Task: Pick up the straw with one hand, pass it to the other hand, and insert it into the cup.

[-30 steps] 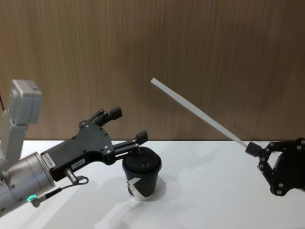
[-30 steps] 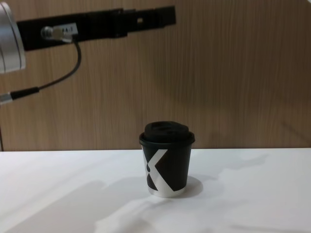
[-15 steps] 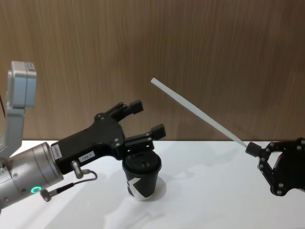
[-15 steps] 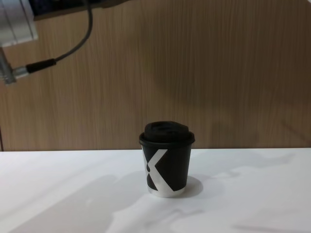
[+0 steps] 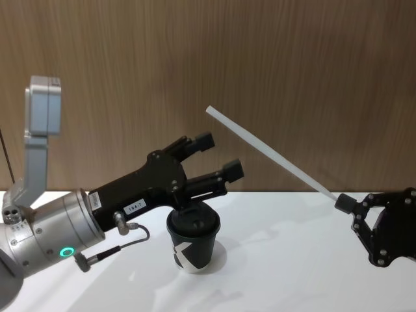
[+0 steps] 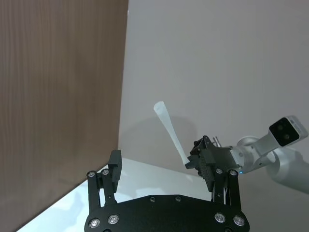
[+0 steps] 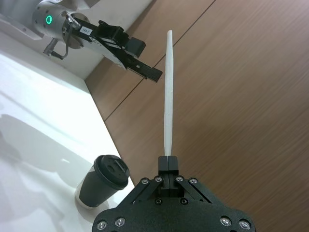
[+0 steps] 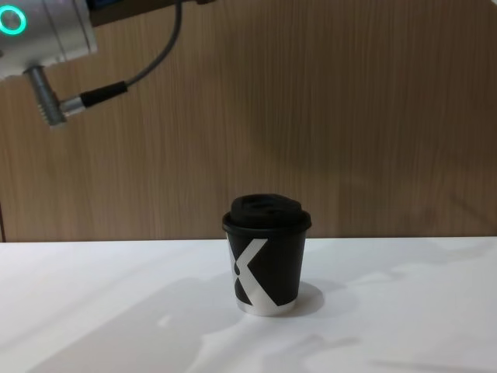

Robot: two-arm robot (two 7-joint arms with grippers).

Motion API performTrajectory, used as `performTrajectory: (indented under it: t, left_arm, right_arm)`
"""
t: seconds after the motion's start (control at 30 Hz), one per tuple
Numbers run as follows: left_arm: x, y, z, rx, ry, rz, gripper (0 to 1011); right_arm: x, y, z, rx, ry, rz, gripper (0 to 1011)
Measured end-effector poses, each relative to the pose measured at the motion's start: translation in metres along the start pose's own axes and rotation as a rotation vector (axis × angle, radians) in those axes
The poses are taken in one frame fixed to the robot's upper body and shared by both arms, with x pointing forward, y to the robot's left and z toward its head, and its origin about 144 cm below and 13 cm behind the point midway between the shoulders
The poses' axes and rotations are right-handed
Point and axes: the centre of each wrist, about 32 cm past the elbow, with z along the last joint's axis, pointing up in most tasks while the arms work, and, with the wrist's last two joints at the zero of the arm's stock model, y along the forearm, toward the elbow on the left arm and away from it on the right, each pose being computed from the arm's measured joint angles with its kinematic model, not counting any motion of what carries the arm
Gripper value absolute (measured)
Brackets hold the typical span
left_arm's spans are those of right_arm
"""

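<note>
The white straw [image 5: 270,151] slants up to the left above the table, its lower end pinched in my right gripper [image 5: 343,203], which is shut on it at the right edge. My left gripper [image 5: 220,155], on a silver wrist with a green ring, hangs open above the black cup [image 5: 194,240], its fingers pointing at the straw but short of touching it. In the right wrist view the straw [image 7: 167,92] rises from the shut right gripper [image 7: 167,162], with the left gripper [image 7: 145,60] beyond. The lidded cup [image 8: 266,264] stands upright.
The white table [image 5: 279,260] runs back to a wood-panelled wall [image 5: 292,65] close behind the cup. In the chest view my left arm's silver wrist [image 8: 46,31] and its cable cross the upper left corner, high above the table.
My left gripper has risen and swung right, from beside the cup's lid to above it, closer to the straw. The right gripper, straw and cup have stayed still.
</note>
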Motion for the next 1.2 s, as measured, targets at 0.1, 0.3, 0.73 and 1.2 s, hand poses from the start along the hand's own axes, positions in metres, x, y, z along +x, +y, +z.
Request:
performTrajectory:
  t: [0.1,0.3,0.73,1.2]
  left_arm:
    - [0.000,-0.003,-0.002,-0.007,0.018,-0.005,1003]
    - [0.001,-0.010,-0.007,-0.025,0.057,-0.019,1003]
    - [0.001,-0.023,-0.012,-0.065,0.120,-0.042,1003]
    - [0.001,-0.033,-0.013,-0.094,0.162,-0.054,979]
  right_arm:
    - [0.000,0.000,0.000,0.000,0.000,0.000,0]
    - [0.000,0.000,0.000,0.000,0.000,0.000,0]
    - [0.000,0.000,0.000,0.000,0.000,0.000,0]
    - [0.000,0.000,0.000,0.000,0.000,0.000,0]
